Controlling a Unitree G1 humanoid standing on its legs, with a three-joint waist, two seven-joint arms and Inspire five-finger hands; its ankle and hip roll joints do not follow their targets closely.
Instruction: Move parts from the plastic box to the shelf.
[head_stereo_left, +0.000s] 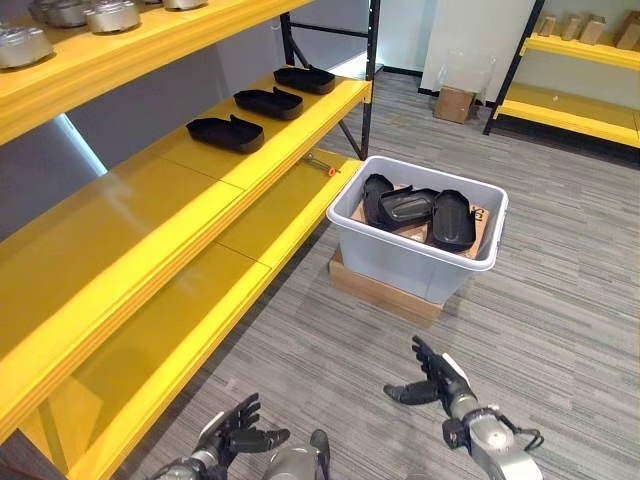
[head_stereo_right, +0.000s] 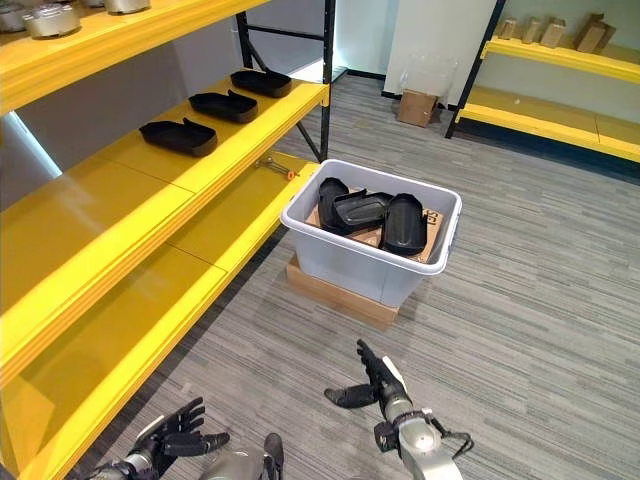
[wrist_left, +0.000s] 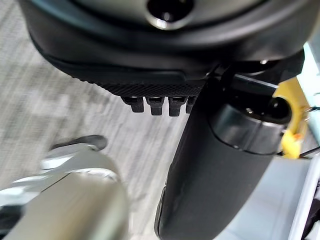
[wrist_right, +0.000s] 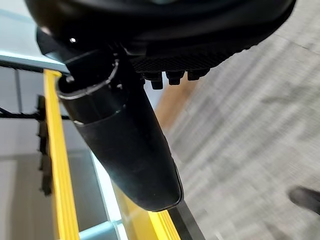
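While the long yellow shelf (head_stereo_left: 150, 215) is running along the left side from near to far, three black parts (head_stereo_left: 226, 132) are already sitting on its middle level at the far end, spaced apart in a row, likely so each can be set down and found separately. The near stretch of that level is lying bare, which is probably where the next parts are going. Metal pieces (head_stereo_left: 112, 15) are resting on the level above.

To the right of the shelf, the grey plastic box (head_stereo_left: 418, 262) is standing on a flat cardboard base (head_stereo_left: 380, 292) that is lifting it off the carpet, perhaps to ease the reach. Inside it, three more black parts (head_stereo_left: 452, 218) are leaning against one another on a cardboard sheet, so the job is looking about half done.

The right hand (head_stereo_left: 437, 382) is hovering low and near, well short of the box, its fingers spread loose and grasping nothing. The left hand (head_stereo_left: 236, 430) is hanging at the near left beside the shelf, fingers likewise relaxed and empty. Both seem to be waiting for a reach toward the box. A small cardboard carton (head_stereo_left: 455, 103) is sitting far off by the wall.
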